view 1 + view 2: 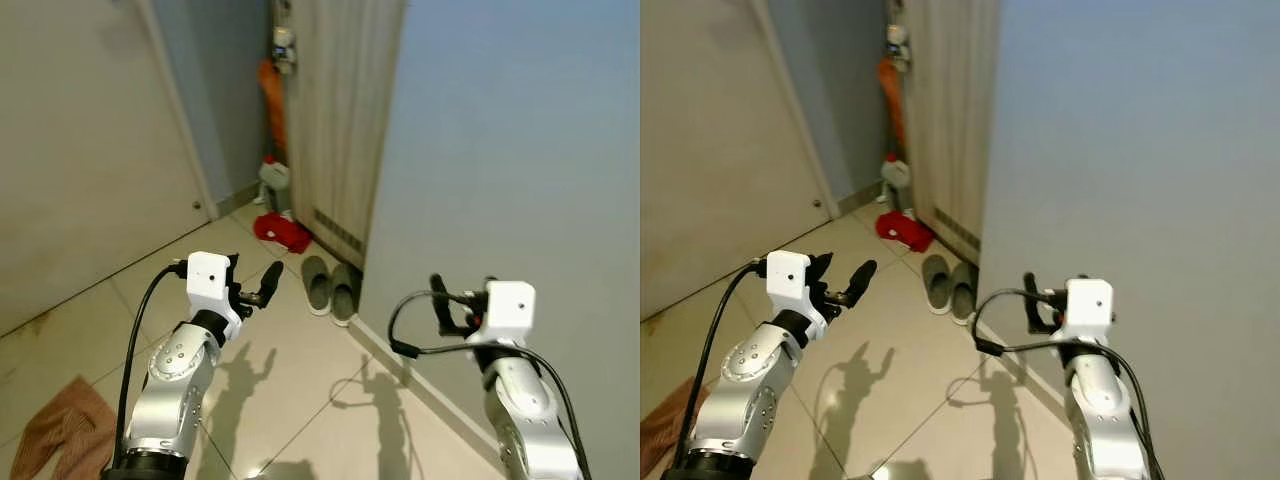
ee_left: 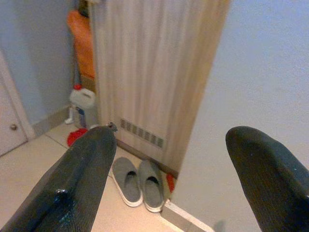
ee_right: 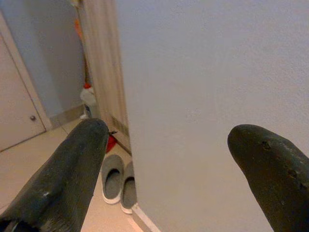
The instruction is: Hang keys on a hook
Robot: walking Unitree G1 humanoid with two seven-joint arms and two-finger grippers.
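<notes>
I have both the left gripper and right gripper spread apart, holding nothing. Keys and hook unlocated, possibly past the wooden panel. Risk: tripping on the slippers while walking.

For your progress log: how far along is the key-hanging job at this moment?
Nothing looks done. The left gripper and right gripper are both open, holding nothing, raised over the beige tiled floor near the grey slippers. Finding, grasping and hanging the keys remains.

floor: beige tile | grey slippers | red cloth | brown towel
</notes>
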